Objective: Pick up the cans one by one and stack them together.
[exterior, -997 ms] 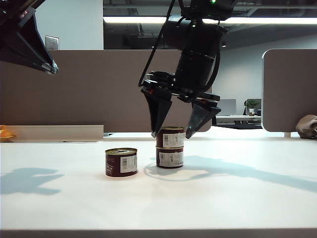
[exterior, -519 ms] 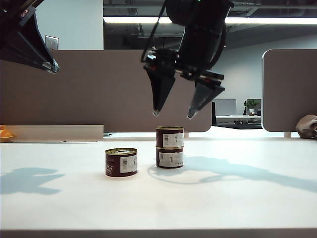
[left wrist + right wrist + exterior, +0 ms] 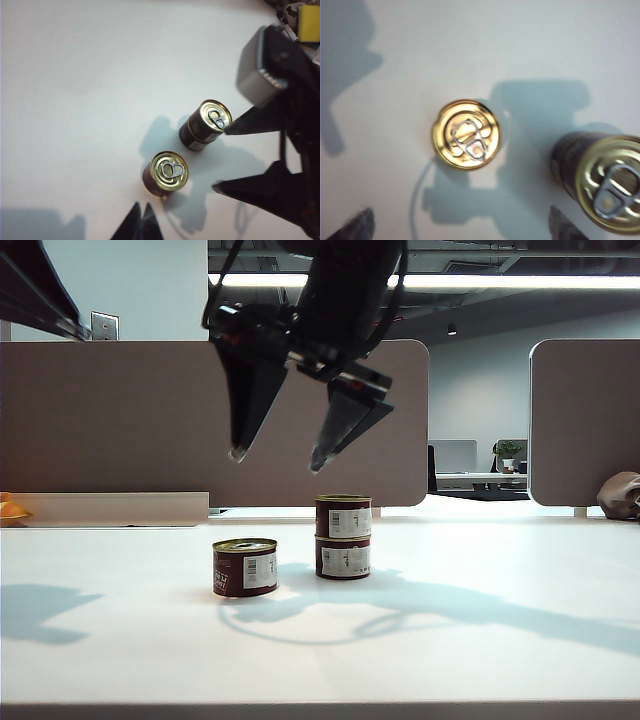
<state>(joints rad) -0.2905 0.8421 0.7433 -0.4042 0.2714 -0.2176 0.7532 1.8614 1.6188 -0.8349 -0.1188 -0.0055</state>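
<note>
Two cans (image 3: 343,537) stand stacked at mid-table, maroon with gold lids; the top one's lid (image 3: 215,116) also shows in the left wrist view. A third can (image 3: 245,567) stands alone to their left, its lid (image 3: 466,134) under the right wrist camera. My right gripper (image 3: 275,460) hangs open well above that single can, holding nothing. In the right wrist view its dark fingertips (image 3: 355,225) stand wide apart. My left gripper (image 3: 142,215) is shut and empty, high at the far left (image 3: 60,320), away from all cans.
A white table (image 3: 480,640) carries the cans, with its front edge near the camera. Beige partitions (image 3: 110,420) stand behind it. A yellow object (image 3: 10,508) lies at the far left edge and a brown bag (image 3: 620,495) at the far right.
My right gripper, open throughout, rose from around the top can of the stack and swung left to above the single can. The left gripper lifted slightly up and left.
</note>
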